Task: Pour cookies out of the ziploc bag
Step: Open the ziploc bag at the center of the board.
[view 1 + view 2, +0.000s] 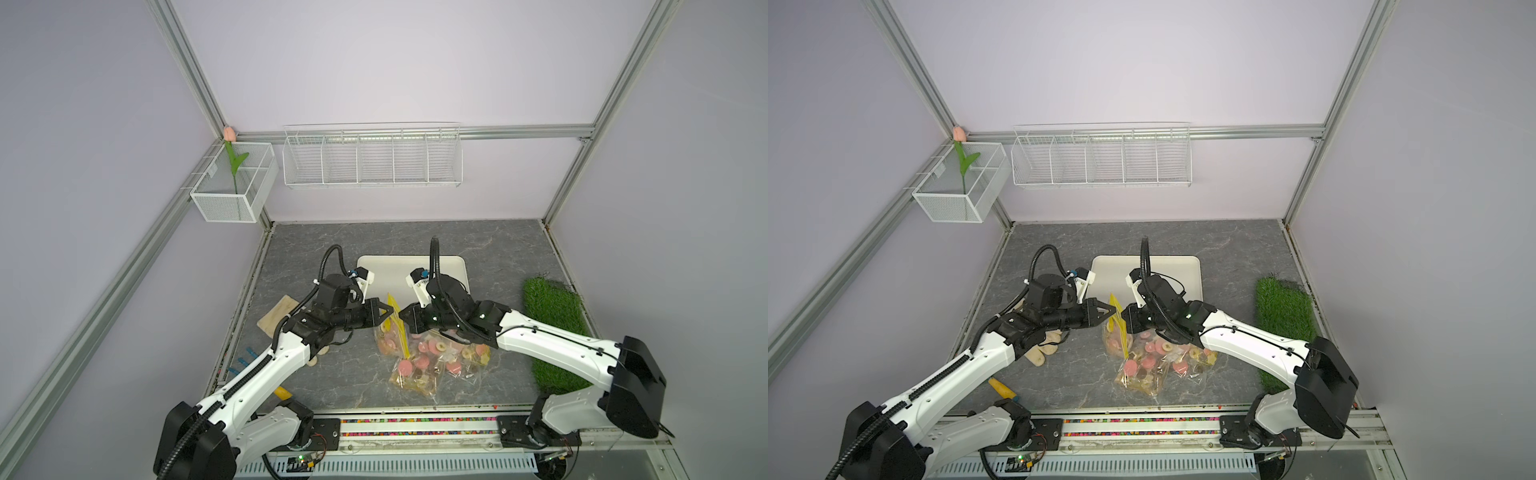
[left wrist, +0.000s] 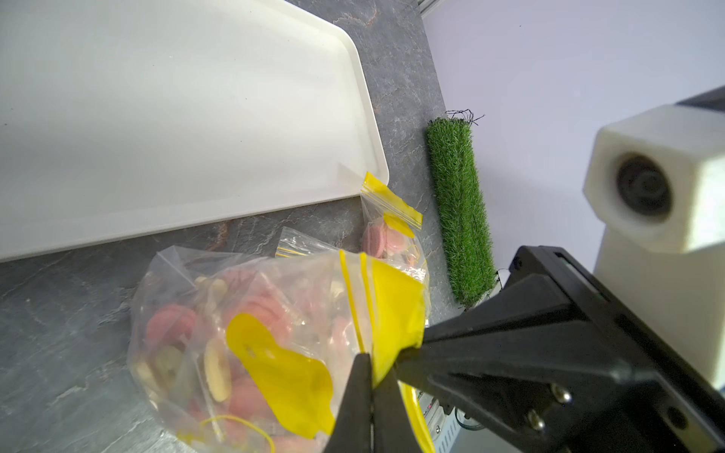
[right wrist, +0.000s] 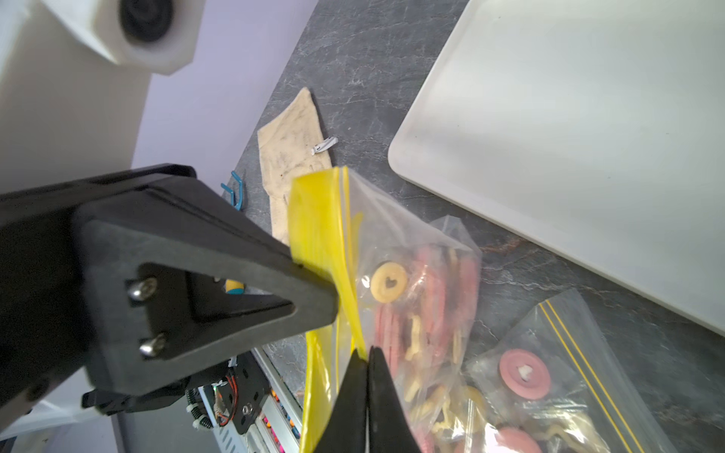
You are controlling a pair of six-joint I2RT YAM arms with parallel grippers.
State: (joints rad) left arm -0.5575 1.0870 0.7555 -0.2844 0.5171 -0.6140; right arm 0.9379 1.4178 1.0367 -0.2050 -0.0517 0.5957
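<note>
A clear ziploc bag with a yellow top strip stands on the grey table just in front of the white tray. Pink and beige cookies fill it. My left gripper is shut on one side of the yellow lip. My right gripper is shut on the opposite side of the lip, so the two tips face each other closely across the bag's mouth. The bag's lower part rests on the table.
Several more small bags of cookies lie right of and in front of the held bag. A green grass mat lies at the right edge and a beige cloth at the left. Wire baskets hang on the back wall.
</note>
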